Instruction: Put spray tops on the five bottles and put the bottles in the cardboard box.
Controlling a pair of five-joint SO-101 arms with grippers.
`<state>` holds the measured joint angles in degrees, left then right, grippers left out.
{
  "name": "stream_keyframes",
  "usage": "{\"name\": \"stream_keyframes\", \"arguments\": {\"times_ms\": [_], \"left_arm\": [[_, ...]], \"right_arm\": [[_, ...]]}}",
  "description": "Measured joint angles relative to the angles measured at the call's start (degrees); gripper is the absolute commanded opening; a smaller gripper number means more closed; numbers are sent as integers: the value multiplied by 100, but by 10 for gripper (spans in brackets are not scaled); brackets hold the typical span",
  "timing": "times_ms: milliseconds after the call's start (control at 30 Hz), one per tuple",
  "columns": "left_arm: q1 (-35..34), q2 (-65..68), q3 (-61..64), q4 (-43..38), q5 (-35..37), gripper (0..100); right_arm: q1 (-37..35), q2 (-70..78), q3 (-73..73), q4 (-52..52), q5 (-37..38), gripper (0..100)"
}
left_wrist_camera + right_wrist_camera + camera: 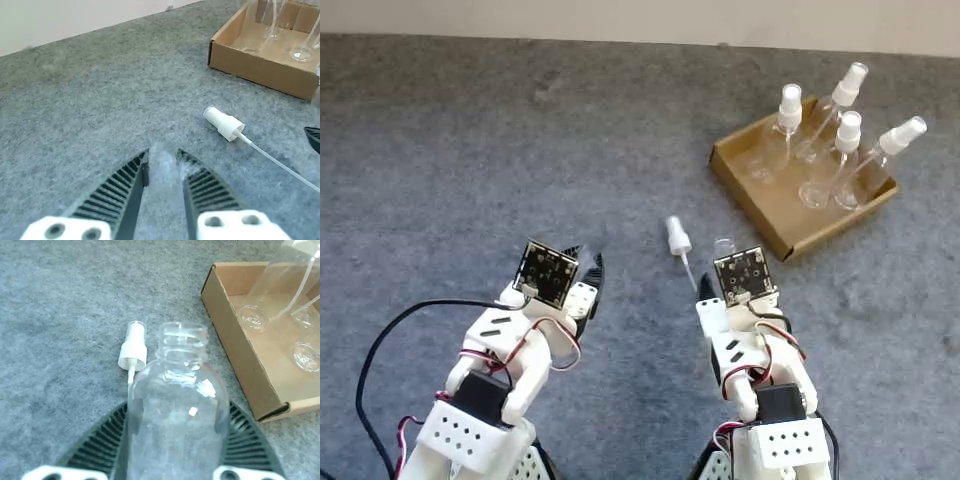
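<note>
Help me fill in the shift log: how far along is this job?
Done: four capped bottles sit in the cardboard box. In hand: the right gripper holds the fifth bottle, its neck bare. Remaining: the last spray top lies loose near the open, empty left gripper; it must go on, then that bottle goes in the box.

The right gripper (177,412) clasps an uncapped glass bottle (177,385) between its dark ribbed fingers (100,442), the threaded open neck pointing away from the camera. A white spray top (133,344) lies on the grey table cover (60,315) just beside that neck, its thin tube running back toward the bottle. Nearby sits the cardboard box (232,347), with the bases of clear bottles (272,287) resting inside it.
</note>
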<state>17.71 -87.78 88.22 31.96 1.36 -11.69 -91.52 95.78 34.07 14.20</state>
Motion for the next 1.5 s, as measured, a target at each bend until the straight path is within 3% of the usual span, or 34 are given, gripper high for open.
{"name": "stream_keyframes", "arguments": {"times_ms": [367,633,1000,1500], "left_arm": [[-9,105,-589,519,-141,66],[-9,2224,-1556,668,-264,69],[-9,5468,-2330,-747,-264,71],[0,5934,-3648,-853,-484,71]], "right_arm": [[0,0,0,0,0,171],[0,0,0,0,0,171],[0,0,0,0,0,171],[0,0,0,0,0,171]]}}
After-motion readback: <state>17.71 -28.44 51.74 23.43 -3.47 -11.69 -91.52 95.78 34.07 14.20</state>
